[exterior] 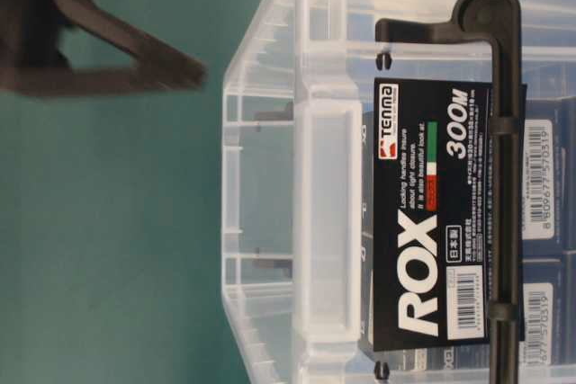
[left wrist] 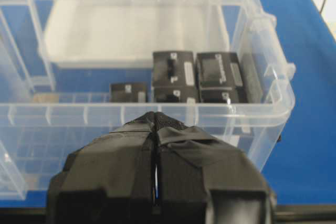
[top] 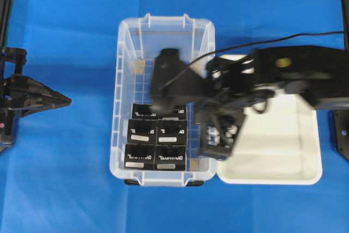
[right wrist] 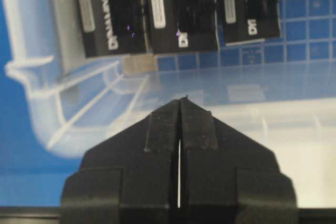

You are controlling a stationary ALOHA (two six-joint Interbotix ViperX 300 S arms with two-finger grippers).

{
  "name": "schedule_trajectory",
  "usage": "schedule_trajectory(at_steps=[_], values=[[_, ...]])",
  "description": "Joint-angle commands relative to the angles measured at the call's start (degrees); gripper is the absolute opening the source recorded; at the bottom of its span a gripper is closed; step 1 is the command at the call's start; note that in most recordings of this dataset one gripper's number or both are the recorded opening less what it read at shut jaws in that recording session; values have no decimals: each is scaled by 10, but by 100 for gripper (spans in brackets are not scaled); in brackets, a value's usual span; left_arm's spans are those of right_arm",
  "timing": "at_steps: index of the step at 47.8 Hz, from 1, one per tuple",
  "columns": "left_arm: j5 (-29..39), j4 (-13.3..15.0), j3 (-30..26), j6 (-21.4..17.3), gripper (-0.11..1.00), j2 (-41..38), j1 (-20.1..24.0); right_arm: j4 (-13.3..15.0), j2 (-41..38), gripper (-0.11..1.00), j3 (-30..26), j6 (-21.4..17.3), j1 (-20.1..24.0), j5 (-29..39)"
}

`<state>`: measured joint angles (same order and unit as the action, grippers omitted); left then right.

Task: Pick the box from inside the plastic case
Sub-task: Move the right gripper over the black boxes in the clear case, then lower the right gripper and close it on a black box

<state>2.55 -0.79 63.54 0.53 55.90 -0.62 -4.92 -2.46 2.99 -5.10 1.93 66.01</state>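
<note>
In the overhead view the right arm [top: 262,80], smeared by blur, covers the upper right box [top: 173,114] and part of the tray [top: 283,151]; its gripper tip cannot be made out there. The case [exterior: 319,222] runs off the top, bottom and right edges of the table-level view, where a label [exterior: 441,222] hides most of the boxes behind it. The right gripper [exterior: 193,69] there is a dark blur, cut off at the left edge.
</note>
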Motion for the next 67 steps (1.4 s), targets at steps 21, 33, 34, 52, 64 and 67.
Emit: schedule_trajectory(at_steps=[21,33,34,52,64,67], values=[[4,-2,-22,1,-6,-2,-1,-1,-91,69,-57,49,-6,18],[4,-2,-24,0,-7,-2,-2,11,-112,99,-55,69,-9,-24],[5,-2,-24,0,-7,-2,-1,10,-113,99,-55,69,-9,-25],[19,-2,-24,0,-7,-2,-1,9,-136,100,-39,87,-11,-64],[20,-2,-24,0,-7,-2,-1,9,-140,100,-18,89,-11,-75],[19,-2,-24,0,-7,-2,-1,9,-140,100,-13,89,-11,-79]])
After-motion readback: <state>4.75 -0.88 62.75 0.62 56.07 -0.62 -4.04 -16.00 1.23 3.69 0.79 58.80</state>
